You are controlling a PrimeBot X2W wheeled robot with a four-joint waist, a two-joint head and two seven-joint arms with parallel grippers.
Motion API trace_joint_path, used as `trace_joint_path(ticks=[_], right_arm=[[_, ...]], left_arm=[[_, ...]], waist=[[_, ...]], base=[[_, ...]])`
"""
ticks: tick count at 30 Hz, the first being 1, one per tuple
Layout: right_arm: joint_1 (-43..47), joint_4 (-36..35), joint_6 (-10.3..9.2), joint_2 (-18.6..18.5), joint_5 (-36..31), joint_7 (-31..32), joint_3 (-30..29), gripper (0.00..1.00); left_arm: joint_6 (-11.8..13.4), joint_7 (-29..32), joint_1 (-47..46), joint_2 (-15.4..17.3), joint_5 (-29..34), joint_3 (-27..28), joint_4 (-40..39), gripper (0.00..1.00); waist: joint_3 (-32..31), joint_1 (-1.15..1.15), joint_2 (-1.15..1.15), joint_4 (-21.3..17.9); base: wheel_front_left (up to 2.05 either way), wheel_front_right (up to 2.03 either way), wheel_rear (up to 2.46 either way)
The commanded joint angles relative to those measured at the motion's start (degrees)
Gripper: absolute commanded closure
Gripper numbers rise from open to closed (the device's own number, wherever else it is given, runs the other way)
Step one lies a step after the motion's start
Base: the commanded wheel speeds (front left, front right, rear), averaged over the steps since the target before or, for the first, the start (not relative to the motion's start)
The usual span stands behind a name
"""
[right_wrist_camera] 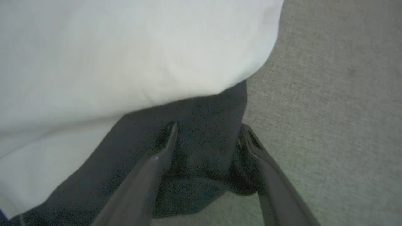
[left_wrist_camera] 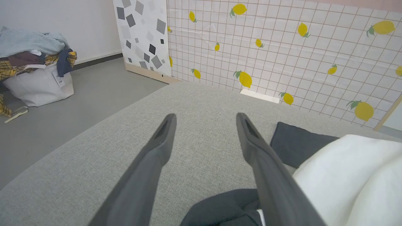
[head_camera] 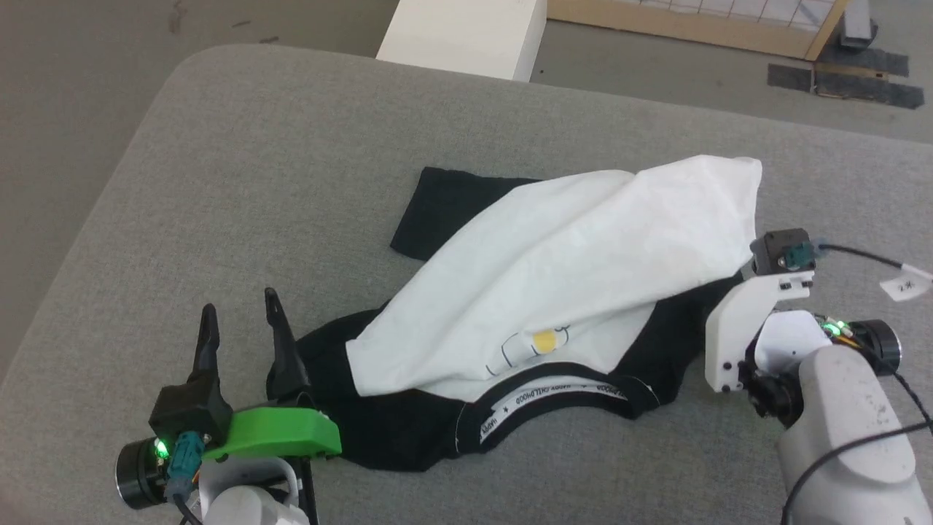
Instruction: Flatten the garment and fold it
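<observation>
across the near foreground, table (head_camera: pixel 291 182): grey fabric top, rounded far-left corner, carries the garment.
lemon panel (left_wrist_camera: pixel 282 47): white grid wall with yellow lemons, stands beyond the table's far edge.
garment (head_camera: pixel 568 255): middle to right of the table, crumpled, not flat; white body flopped over in a diagonal bulge, hem corner at far right.
laundry bag (left_wrist_camera: pixel 37 81): white, heaped with clothes, on the floor, well apart from the table.
black sleeve (head_camera: pixel 437 211): lies flat, sticks out at the far left from under the white body.
left gripper (head_camera: pixel 240 302): near-left of the table, fingers spread apart, nothing between them, inner finger just beside the black shoulder cloth.
right gripper (right_wrist_camera: pixel 209 126): at the garment's right side, fingers apart, straddling a fold of black cloth, not pinching it.
neck tape (head_camera: pixel 539 397): white, lettered, curves along the black collar at the near edge.
chest print (head_camera: pixel 539 341): small, yellow and blue, just above the collar.
</observation>
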Motion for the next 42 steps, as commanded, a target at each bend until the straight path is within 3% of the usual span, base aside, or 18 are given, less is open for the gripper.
trace_joint_path(ticks=[1,2,3,4,6,10,16,23,29,30,31,32,37,42], right_arm=[[-0.51,1.74,-0.09,0.0,0.59,2.92,-0.28,0.0],[-0.62,2.53,-0.09,0.0,2.24,4.89,-0.46,0.53],[-0.69,2.85,-0.09,0.0,3.55,6.09,-0.28,0.65],[-0.77,2.74,-0.09,0.0,4.72,6.54,-0.37,1.0],[-0.81,1.24,-0.09,0.0,6.31,5.04,-1.19,1.0],[-0.19,-4.96,-0.09,0.0,7.65,-5.88,-5.85,1.0],[4.7,-15.8,-0.09,-0.02,5.06,-16.26,-13.55,1.0],[15.13,-23.29,-0.09,-0.01,3.58,-18.14,-23.84,1.0],[22.84,-15.01,-0.09,-0.01,8.65,-11.22,-27.09,1.0],[23.5,-13.45,-0.09,-0.01,9.91,-10.0,-26.22,0.83],[23.81,-12.83,-0.09,-0.01,10.5,-9.95,-25.46,0.57],[24.0,-12.72,-0.09,-0.01,10.86,-10.99,-24.57,0.0],[23.78,-15.54,-0.09,-0.01,10.99,-20.95,-21.1,0.0],[24.23,-20.64,-0.09,-0.01,9.01,-30.54,-17.07,0.0]], left_arm=[[-0.63,-0.26,-0.1,-0.33,0.02,0.33,0.2,0.0],[-0.89,-0.26,-0.13,-0.39,-0.09,0.58,0.5,0.0],[-1.16,-0.26,-0.24,-0.42,-0.11,0.82,0.91,0.0],[-1.59,-0.26,-0.39,-0.44,-0.28,1.06,1.33,0.0],[-2.16,-0.26,-0.61,-0.47,-0.65,1.43,2.06,0.0],[-2.21,-0.27,-0.28,-0.48,-0.47,1.28,2.39,0.0],[-2.8,-0.27,0.72,-0.49,-0.03,1.78,3.37,0.0],[-4.15,-0.27,0.83,-0.49,0.58,1.23,4.77,0.0],[-5.66,-0.27,1.15,-0.5,1.08,0.93,6.44,0.0],[-6.04,-0.27,1.26,-0.5,1.24,0.83,6.83,0.0],[-6.35,-0.27,1.33,-0.5,1.36,0.72,7.13,0.0],[-6.73,-0.27,1.38,-0.5,1.43,0.56,7.47,0.0],[-7.58,-0.27,1.85,-0.5,1.98,-0.26,9.93,0.0],[-5.4,3.69,2.06,-0.41,2.85,-0.94,15.01,0.0]], waist=[[0.45,0.0,0.0,0.23],[0.31,0.0,0.0,0.04],[0.12,0.0,0.0,-0.21],[-0.03,0.0,0.0,-0.47],[-0.59,0.0,0.0,-1.24],[-2.17,0.0,0.0,-3.41],[-4.54,0.0,0.0,-8.05],[-6.04,0.0,0.0,-12.83],[-7.22,0.0,0.0,-16.63],[-7.47,0.0,0.0,-17.29],[-7.61,0.0,0.0,-17.73],[-7.77,0.0,0.0,-18.2],[-8.7,0.0,0.0,-19.63],[-9.42,0.0,0.0,-20.2]], base=[[0.0,0.0,0.0],[0.0,0.0,0.0],[0.0,0.0,0.0],[0.0,0.0,0.0],[0.0,0.0,0.0],[0.0,0.0,0.0],[0.0,0.0,0.0],[0.0,0.0,0.0],[0.0,0.0,0.0],[0.0,0.0,0.0],[0.0,0.0,0.0],[0.0,0.0,0.0],[0.0,0.0,0.0],[0.0,0.0,0.0]])
